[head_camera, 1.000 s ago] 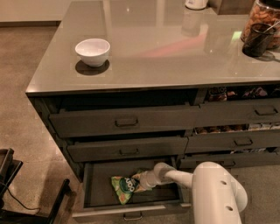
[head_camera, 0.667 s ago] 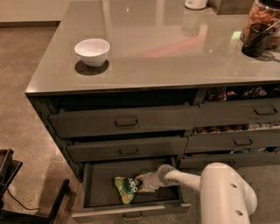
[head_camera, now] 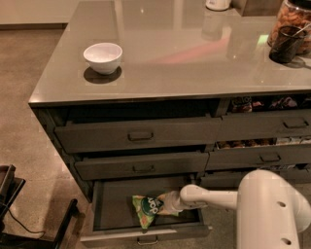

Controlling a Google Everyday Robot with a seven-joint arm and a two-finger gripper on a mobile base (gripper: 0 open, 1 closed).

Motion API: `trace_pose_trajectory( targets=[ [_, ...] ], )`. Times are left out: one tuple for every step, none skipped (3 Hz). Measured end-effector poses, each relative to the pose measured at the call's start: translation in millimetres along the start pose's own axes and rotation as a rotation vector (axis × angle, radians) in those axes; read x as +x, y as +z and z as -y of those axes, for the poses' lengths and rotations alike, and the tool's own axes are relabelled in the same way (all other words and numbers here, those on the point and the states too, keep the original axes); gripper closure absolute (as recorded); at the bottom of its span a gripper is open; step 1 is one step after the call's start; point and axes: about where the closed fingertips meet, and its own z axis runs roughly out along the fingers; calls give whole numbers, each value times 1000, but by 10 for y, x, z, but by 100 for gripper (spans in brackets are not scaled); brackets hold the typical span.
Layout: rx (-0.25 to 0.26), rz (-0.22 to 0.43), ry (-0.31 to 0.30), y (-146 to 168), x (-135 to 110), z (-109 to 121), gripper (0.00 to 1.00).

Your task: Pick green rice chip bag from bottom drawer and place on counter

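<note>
The green rice chip bag (head_camera: 148, 210) hangs from my gripper just above the dark floor of the open bottom drawer (head_camera: 114, 206), right of the middle, with its dark round logo facing up. My gripper (head_camera: 169, 203) reaches into the drawer from the right and holds the bag's right end. The white arm (head_camera: 218, 197) runs back to its large white housing (head_camera: 272, 211) at the lower right. The glossy grey counter (head_camera: 184, 63) spreads above the drawers.
A white bowl (head_camera: 102, 56) stands on the counter's left part. Jars (head_camera: 290, 29) stand at its far right, and a white object (head_camera: 217, 4) at the back edge. The drawers above stand slightly ajar, and the right-hand ones (head_camera: 262, 104) hold snack packets. A dark frame (head_camera: 19, 209) stands on the floor at lower left.
The arm's housing has shifted to the right. The gripper and the bag have risen and edged slightly right inside the drawer.
</note>
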Motion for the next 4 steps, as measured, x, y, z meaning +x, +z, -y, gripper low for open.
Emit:
trace_pose_trajectory(
  targets=[
    [44, -59, 1, -460, -197, 100, 100],
    [119, -89, -39, -1006, -534, 254, 100],
    [144, -95, -78, -1245, -704, 356, 100],
    [145, -94, -78, -1244, -705, 362, 100]
  ],
)
